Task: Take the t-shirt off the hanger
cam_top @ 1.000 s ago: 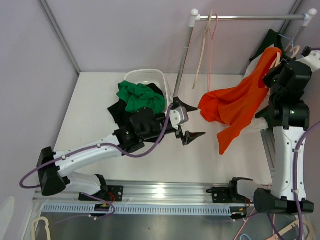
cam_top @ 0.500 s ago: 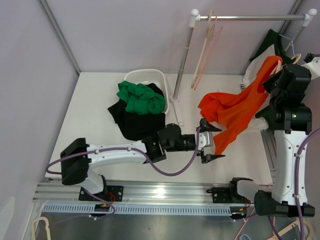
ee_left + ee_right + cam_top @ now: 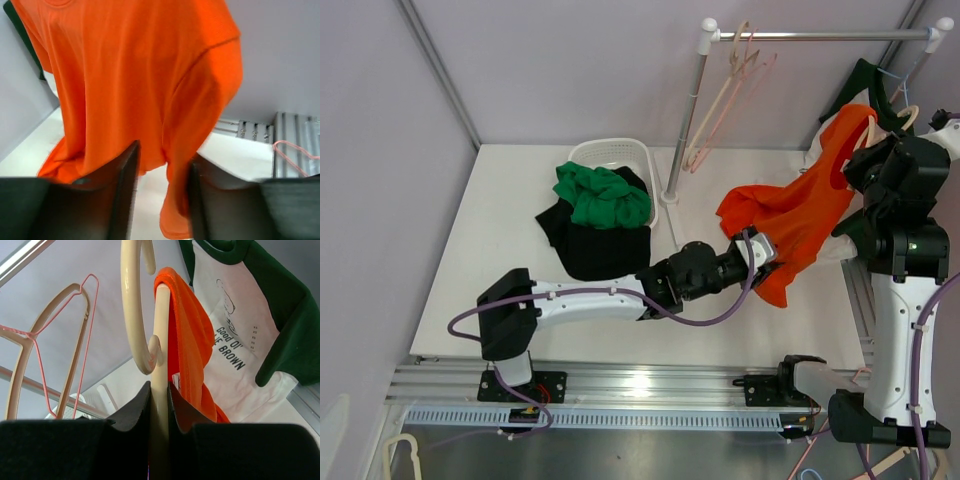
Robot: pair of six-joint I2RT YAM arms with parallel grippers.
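Observation:
The orange t-shirt hangs from a cream hanger at the right, with its lower part draped toward the table. My right gripper is shut on the hanger's cream stem just below the hook, up near the rail. My left gripper reaches across to the shirt's lower edge. In the left wrist view the t-shirt fills the upper left and middle of the frame. A hanging fold of it lies between the left gripper's narrowed jaws, against the right finger. White table shows in the gap beside the fold.
A white basket holds green cloth, with black cloth spilling in front. A rack pole and rail carry empty pink and cream hangers. A white and green shirt hangs behind the hanger.
My left arm has stretched right from the table's middle to the t-shirt's lower edge, and its wide jaws have narrowed around a fold. The empty hangers have swung leftward.

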